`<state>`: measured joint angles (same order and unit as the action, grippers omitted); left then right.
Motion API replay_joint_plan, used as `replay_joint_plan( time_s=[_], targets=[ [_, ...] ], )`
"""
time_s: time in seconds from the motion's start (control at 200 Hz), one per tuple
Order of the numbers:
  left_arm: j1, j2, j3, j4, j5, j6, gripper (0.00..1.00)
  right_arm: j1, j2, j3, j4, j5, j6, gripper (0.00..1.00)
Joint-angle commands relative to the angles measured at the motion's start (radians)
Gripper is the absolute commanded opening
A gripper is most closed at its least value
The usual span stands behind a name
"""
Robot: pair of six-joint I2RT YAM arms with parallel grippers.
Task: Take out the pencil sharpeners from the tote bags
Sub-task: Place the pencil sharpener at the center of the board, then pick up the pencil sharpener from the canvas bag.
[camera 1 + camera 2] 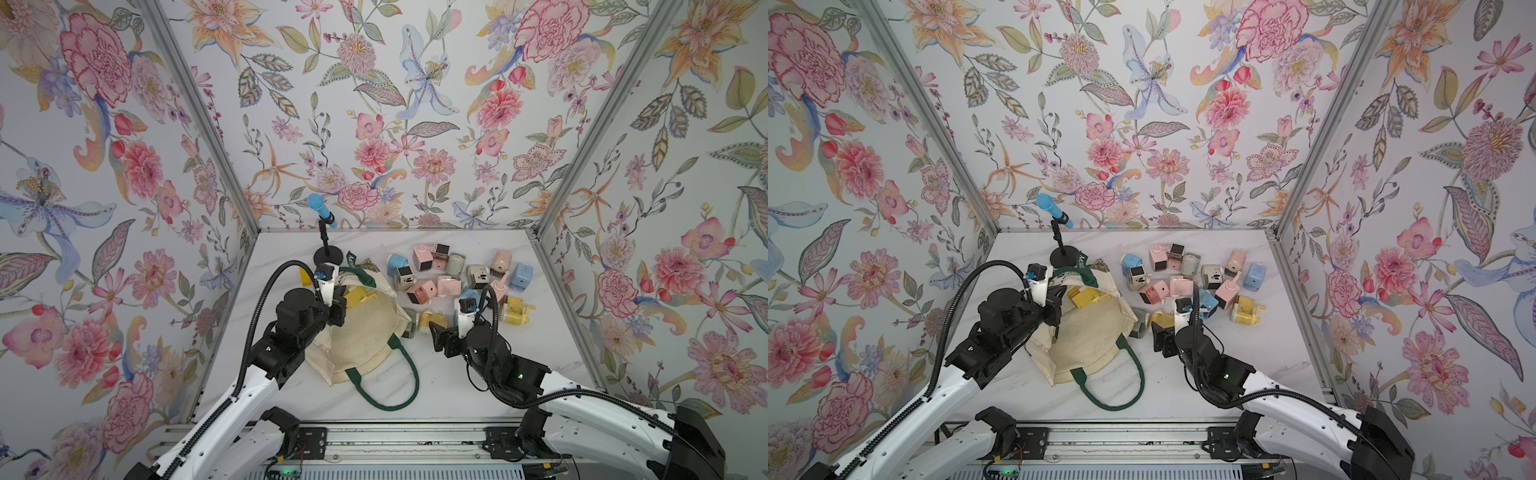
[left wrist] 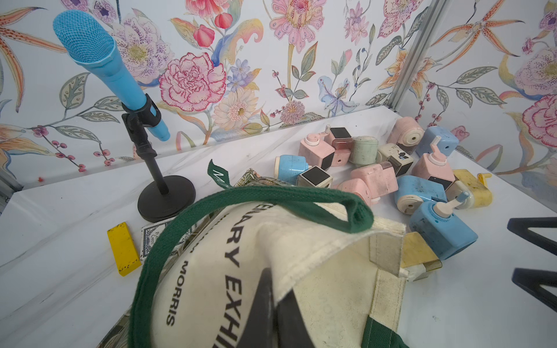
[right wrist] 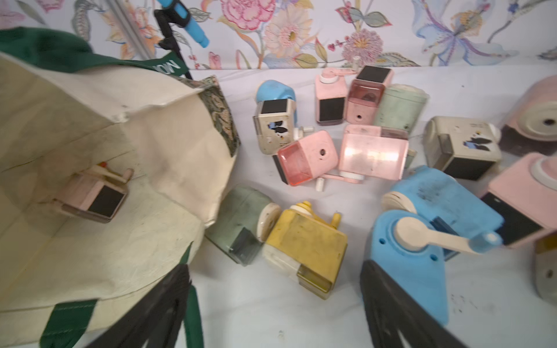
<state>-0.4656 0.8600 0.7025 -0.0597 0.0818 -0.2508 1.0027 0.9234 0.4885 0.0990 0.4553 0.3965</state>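
Sharpeners [image 1: 449,278] mostly out, I see a pink one [image 3: 96,195] left in the tote [image 3: 135,99]. Left pincer [image 2: 275,298] pinches its rim, right pincer [image 3: 274,280] wide, empty.

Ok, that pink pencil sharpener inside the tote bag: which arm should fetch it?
Right. The right tool is open at the tote bag mouth, pink pencil sharpener in view. The left tool is shut on the bag's rim.

The cream tote bag [image 2: 316,241] bears dark letters "ARY EXHI" and "MORRIS"; its green tag [image 2: 217,174] shows "M".
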Motion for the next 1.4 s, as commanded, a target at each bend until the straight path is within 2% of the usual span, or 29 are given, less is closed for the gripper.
replay_joint_plan(
  time_s=[0.0, 0.23, 0.38, 0.47, 0.64, 0.786, 0.916, 1.066, 1.396],
  targets=[
    [0.010, -0.007, 0.009, 0.023, -0.002, -0.003, 0.00, 0.116, 0.011, 0.038, 0.056, 0.033, -0.072, 0.86],
    [0.011, -0.009, 0.009, 0.023, 0.000, -0.004, 0.00, 0.349, 0.189, 0.141, 0.140, 0.114, -0.169, 0.83],
    [0.011, -0.014, 0.009, 0.025, 0.004, -0.005, 0.00, 0.395, 0.344, 0.206, 0.205, 0.111, -0.196, 0.83],
    [0.013, -0.015, 0.008, 0.026, 0.009, -0.007, 0.00, 0.386, 0.452, 0.251, 0.264, 0.088, -0.222, 0.84],
    [0.014, -0.021, 0.009, 0.027, 0.020, -0.010, 0.00, 0.311, 0.650, 0.342, 0.383, -0.034, -0.250, 0.87],
    [0.013, -0.021, 0.015, 0.021, 0.021, -0.012, 0.00, 0.245, 0.795, 0.412, 0.491, -0.055, -0.292, 0.90],
    [0.015, -0.016, 0.020, 0.018, 0.028, -0.014, 0.00, 0.192, 0.931, 0.518, 0.508, -0.088, -0.314, 0.94],
    [0.015, -0.020, 0.018, 0.019, 0.029, -0.015, 0.00, 0.149, 1.071, 0.616, 0.550, -0.064, -0.343, 1.00],
    [0.015, -0.021, 0.018, 0.020, 0.035, -0.018, 0.00, 0.095, 1.257, 0.777, 0.573, -0.002, -0.368, 1.00]
  ],
)
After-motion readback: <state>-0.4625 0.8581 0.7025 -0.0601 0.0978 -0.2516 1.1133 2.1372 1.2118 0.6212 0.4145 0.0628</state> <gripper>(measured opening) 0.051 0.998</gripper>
